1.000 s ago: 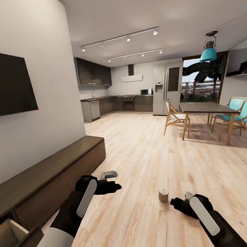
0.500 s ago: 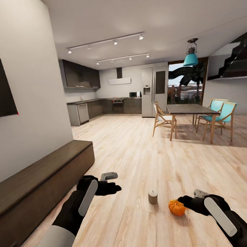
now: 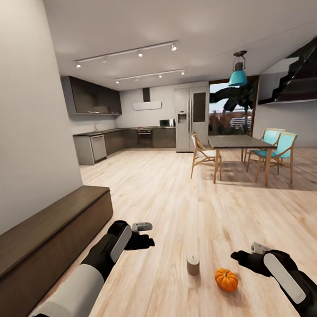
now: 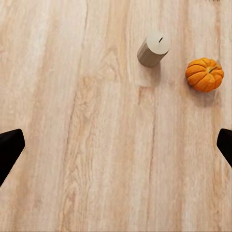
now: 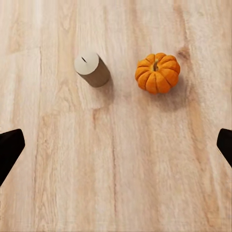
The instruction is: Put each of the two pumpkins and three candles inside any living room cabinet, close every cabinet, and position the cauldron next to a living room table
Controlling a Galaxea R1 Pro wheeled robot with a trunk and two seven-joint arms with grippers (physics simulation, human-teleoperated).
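Note:
A stubby tan candle stands upright on the wooden floor between my two arms. A small orange pumpkin sits close beside it, on my right. Both also show under the wrist cameras: candle and pumpkin, candle and pumpkin. My left gripper hovers open above the floor, left of the candle. My right gripper is open just right of the pumpkin, apart from it. The long dark-brown cabinet runs along the left wall. The cauldron and the living-room table are out of view.
A dining set with wooden and teal chairs stands at the far right. Behind it are a fridge and the dark kitchen counter. Stairs rise at the upper right. Open wooden floor lies ahead.
The camera has swung right: the wall screen and the open drawer slid out at the left, and the pumpkin came into view. Candle and pumpkin have not moved on the floor.

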